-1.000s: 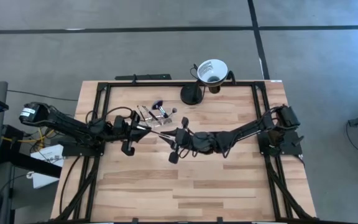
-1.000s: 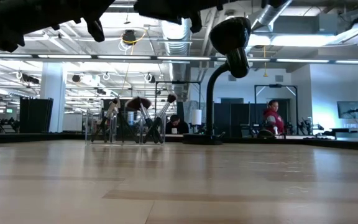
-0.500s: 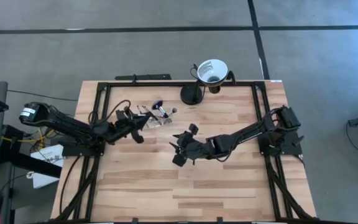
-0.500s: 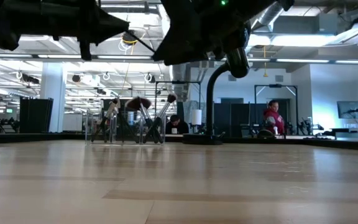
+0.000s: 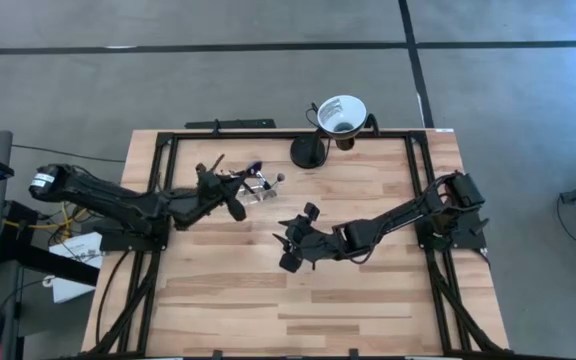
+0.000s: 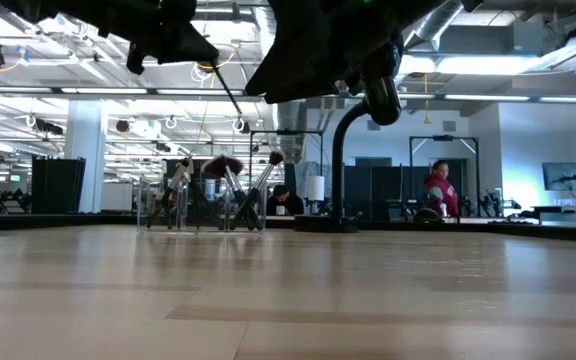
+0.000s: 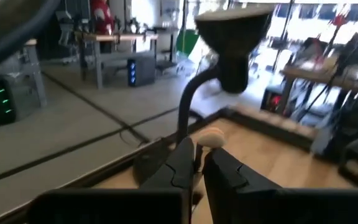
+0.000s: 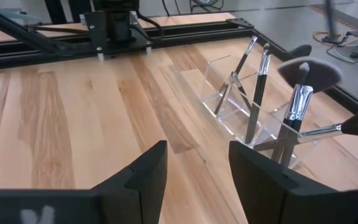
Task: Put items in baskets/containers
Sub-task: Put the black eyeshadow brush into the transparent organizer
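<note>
Your right wrist view showed the clear holder point(image 8: 241, 106) as glossy, compartmented plastic, with slim dark-handled brushes point(image 8: 258, 87) leaning in it on the wood-plank table point(image 8: 73, 118); from above the holder sat near the table's far edge, just beside your left gripper point(image 5: 218, 185). The left fingers point(image 7: 219, 168) were pinched on a thin brush point(image 7: 211, 138) with a pale tip. Your right gripper point(image 8: 194, 171) hung partly open, holding nothing, near the table's middle.
</note>
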You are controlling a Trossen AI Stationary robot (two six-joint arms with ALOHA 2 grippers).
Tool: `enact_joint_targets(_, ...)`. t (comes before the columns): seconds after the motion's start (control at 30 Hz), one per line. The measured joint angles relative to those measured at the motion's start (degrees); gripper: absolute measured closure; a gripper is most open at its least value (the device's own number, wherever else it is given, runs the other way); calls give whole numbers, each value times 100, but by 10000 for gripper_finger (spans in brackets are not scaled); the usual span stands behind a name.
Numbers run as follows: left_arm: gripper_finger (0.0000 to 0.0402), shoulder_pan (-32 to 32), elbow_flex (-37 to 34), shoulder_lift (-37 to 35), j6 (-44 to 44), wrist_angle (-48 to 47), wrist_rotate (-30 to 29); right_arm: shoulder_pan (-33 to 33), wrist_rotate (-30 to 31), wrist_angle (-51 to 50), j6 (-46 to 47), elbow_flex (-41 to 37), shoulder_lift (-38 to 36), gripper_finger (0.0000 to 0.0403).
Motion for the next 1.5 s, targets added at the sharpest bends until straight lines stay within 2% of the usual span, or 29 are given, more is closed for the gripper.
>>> enact_joint_targets(0.23,383,-28,194,3,-729,-1565,-498,-1,0,2,0,0,0,242)
enact_joint_targets(0.7,381,300,194,-74,-1851,-2814,-462,15,-98,2,94,0,0,242)
enact_joint_targets(0.83,381,301,194,-284,-2257,-3506,-441,17,-109,0,94,0,0,242)
enact_joint_targets(1.07,381,304,194,-635,-3088,-4356,14,15,-109,0,96,0,0,242)
enact_joint_targets(1.33,380,559,158,-312,-3154,-4526,179,13,-109,2,98,-1,0,242)
enact_joint_targets(1.5,377,1021,87,-23,-3184,-4540,890,15,-109,2,98,0,0,242)
